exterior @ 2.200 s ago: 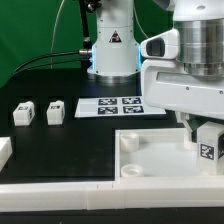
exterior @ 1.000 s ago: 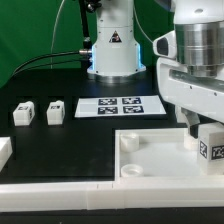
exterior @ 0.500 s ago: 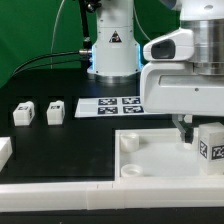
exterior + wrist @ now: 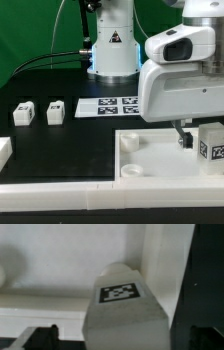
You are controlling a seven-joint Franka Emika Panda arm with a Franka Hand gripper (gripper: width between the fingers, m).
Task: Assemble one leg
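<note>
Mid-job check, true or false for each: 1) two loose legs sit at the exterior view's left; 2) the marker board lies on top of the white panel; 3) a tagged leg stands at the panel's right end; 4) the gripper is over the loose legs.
1) True: two legs sit side by side there.
2) False: the marker board lies on the table behind the white panel.
3) True: that leg stands there.
4) False: the gripper is over the panel's right end, beside the standing leg.
</note>
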